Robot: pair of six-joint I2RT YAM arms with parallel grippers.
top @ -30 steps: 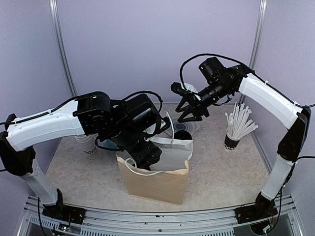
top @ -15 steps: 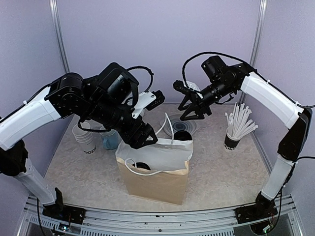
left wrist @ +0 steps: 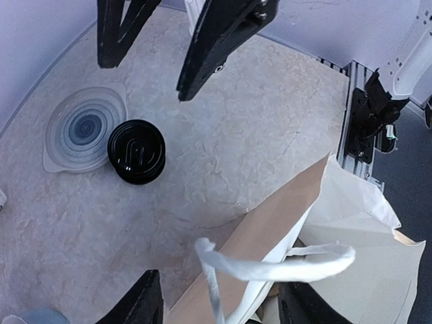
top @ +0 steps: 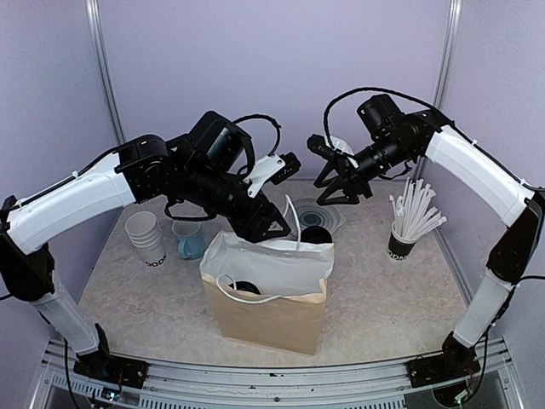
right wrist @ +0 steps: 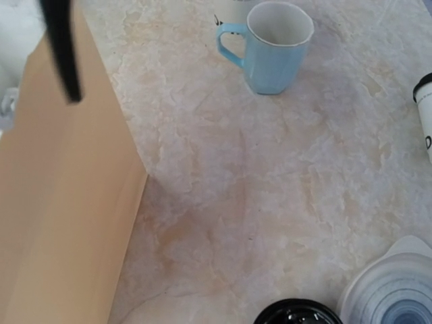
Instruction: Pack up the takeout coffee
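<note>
The takeout coffee (right wrist: 425, 115), a white cup with a black lid and black lettering, shows only at the right edge of the right wrist view, standing on the table behind the blue mug; the left arm hides it from above. The brown paper bag (top: 268, 311) stands open in the middle. My left gripper (top: 266, 226) hangs open over the bag's rear rim, its fingers (left wrist: 143, 300) either side of that wall and a white handle (left wrist: 270, 263). My right gripper (top: 341, 189) hovers open and empty behind the bag. A dark round shape (top: 247, 288) lies low inside the bag; I cannot tell what it is.
A stack of black lids (left wrist: 136, 152) and clear lids (left wrist: 84, 128) sit just behind the bag. A light-blue mug (right wrist: 277, 47) and nested white cups (top: 146, 239) stand at the left. A cup of white straws (top: 409, 223) stands at the right.
The left arm has come up out of the bag and back to its rear rim, its jaws narrowing. The right gripper has drifted slightly up and to the right.
</note>
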